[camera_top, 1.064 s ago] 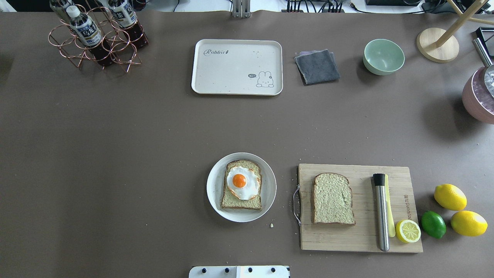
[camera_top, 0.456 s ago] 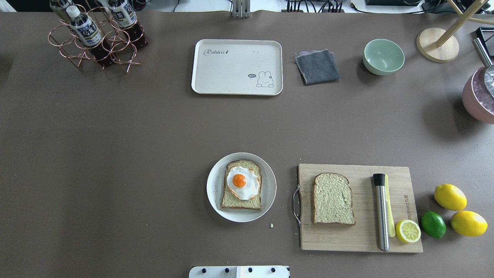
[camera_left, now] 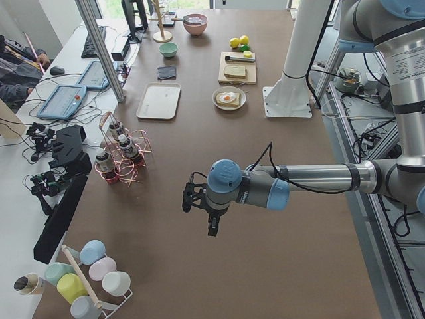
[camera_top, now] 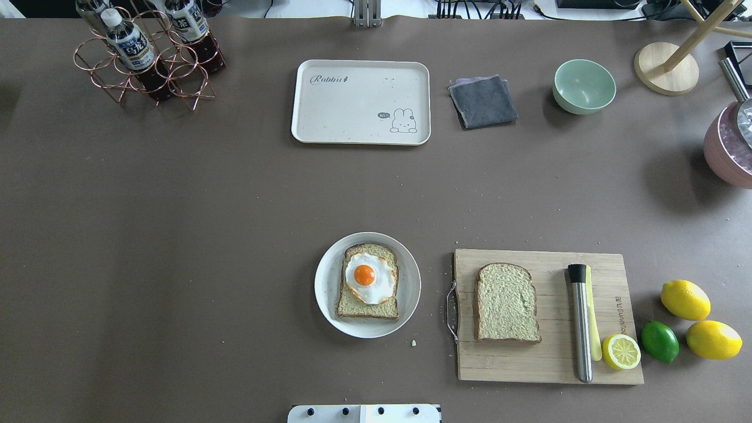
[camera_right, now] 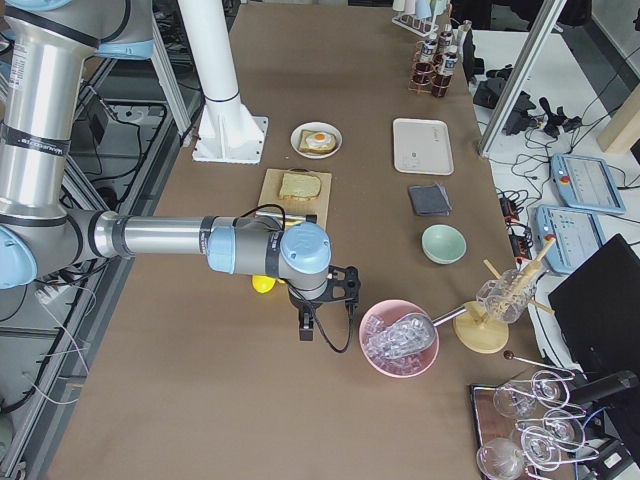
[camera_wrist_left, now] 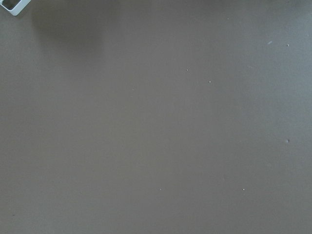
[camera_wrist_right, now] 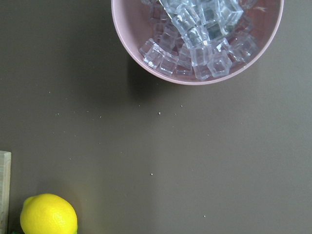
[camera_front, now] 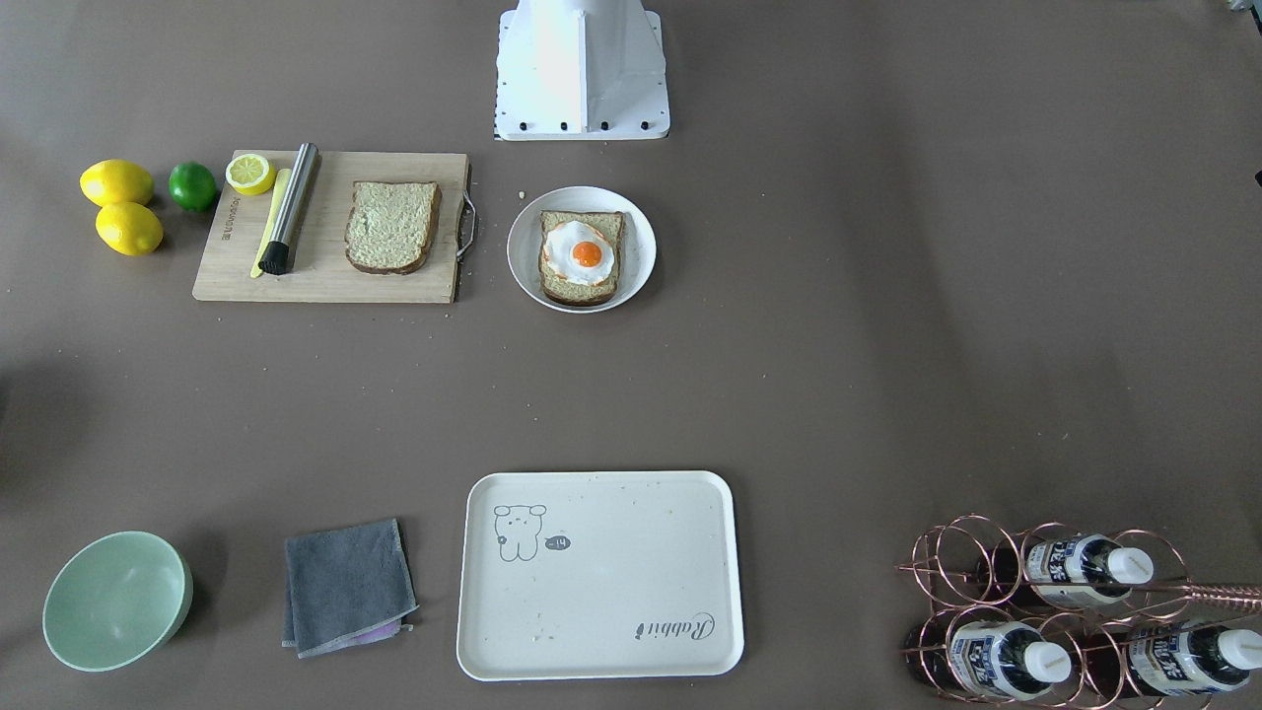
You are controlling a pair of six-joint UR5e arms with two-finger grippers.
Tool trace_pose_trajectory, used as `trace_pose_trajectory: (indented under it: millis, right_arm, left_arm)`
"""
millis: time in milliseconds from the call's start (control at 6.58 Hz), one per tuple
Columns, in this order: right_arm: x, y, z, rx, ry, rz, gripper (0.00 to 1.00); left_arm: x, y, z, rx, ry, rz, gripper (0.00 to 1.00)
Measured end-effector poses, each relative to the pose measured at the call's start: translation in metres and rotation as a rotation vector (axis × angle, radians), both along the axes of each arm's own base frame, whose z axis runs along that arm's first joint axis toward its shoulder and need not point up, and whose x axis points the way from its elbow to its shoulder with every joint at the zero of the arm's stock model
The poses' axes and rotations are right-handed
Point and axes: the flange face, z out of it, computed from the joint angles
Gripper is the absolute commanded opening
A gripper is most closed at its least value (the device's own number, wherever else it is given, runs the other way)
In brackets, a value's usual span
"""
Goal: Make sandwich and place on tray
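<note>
1. Sandwich isn't getting stacked yet. The loose square greenish-tan bread slice w/ dark crust (camera_top: 507,302) is lying flat on the rectangular wooden cutting board (camera_top: 611,367). It's sitting well apart from the flat cream-white rectangular tray (camera_top: 352,111) at the far side of the brown bench (camera_top: 176,235), centre.
2. The other bread slice (camera_top: 359,308), w/ the white-and-orange fried egg (camera_top: 369,277) on top, is resting on the round white plate (camera_top: 322,288), just beside the board on the robot's left.
3. The right gripper (camera_right: 305,332) is hanging out at the bench's right end, near the pink bowl of ice cubes (camera_top: 719,157) and a yellow lemon (camera_wrist_right: 48,214). The loose slice is lying inward from it, twd centre.
4. The left gripper (camera_left: 212,229) is hanging far out at the left end, well apart from all the food, so the right arm is looking nearer, prob. the one to go.
5. The slice's long axis is running away from the robot, rounded top farthest, so closing across the short width is looking easiest.
6. Both grippers are showing in side views only, so can't tell if fingers are apart or together.
</note>
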Motion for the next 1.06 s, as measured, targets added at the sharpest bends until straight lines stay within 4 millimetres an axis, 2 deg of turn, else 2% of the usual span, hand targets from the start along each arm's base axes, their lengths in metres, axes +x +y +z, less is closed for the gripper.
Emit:
trace_pose_trajectory:
  millis: [152, 456, 760, 1064]
  right_arm:
    - [-0.014, -0.014, -0.018, 0.002, -0.018, -0.002, 1.00]
    - [-0.073, -0.035, -0.073, -0.072, -0.038, 0.035, 1.00]
    - [-0.147, -0.032, -0.118, -0.116, -0.098, 0.071, 1.00]
    - [-0.222, -0.012, -0.154, -0.152, -0.197, 0.084, 1.00]
  left_arm:
    - [0.002, 0.005, -0.001, 0.012, 0.014, 0.005, 0.98]
    - [0.004, 0.010, -0.005, 0.031, 0.040, 0.009, 0.98]
    - [0.006, 0.010, -0.015, 0.045, 0.076, 0.015, 0.98]
    - [0.007, 0.010, -0.019, 0.047, 0.086, 0.014, 0.98]
